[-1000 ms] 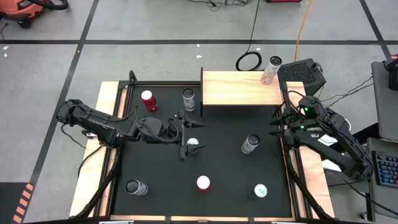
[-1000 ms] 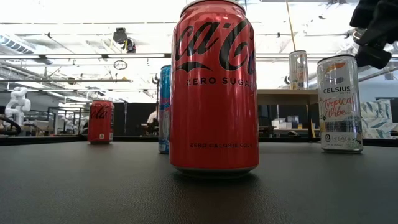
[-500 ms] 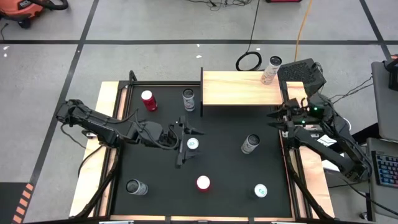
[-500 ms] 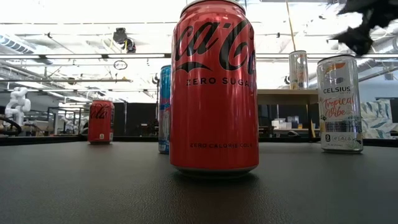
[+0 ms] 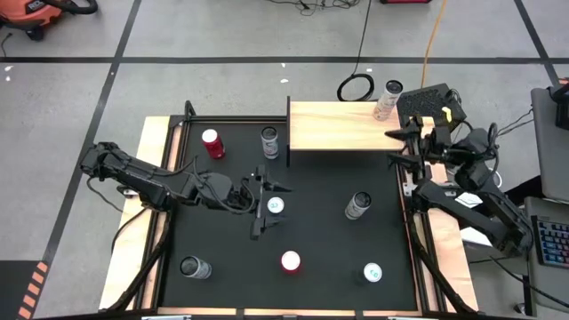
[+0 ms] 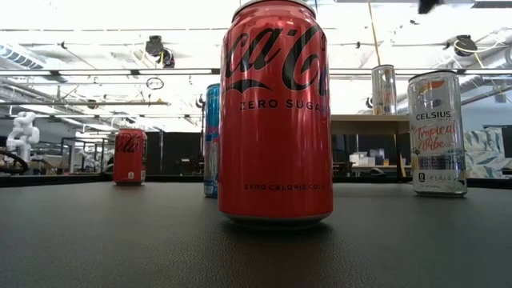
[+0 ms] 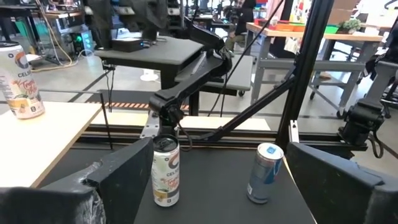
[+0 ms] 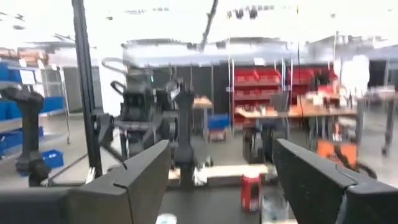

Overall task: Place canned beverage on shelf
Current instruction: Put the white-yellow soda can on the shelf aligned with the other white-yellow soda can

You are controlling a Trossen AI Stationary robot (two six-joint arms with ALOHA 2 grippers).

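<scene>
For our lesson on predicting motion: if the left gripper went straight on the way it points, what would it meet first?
Probably the can just ahead of the left gripper, though depth is hard to judge.

even overhead light in the high view, shadows soft and short. low view: ceiling lights (image 6: 120, 16) blown out to white glare, red can (image 6: 276, 112) sharp, background slightly soft. right wrist view blurred throughout, upper area overexposed. left wrist view clear.
</scene>
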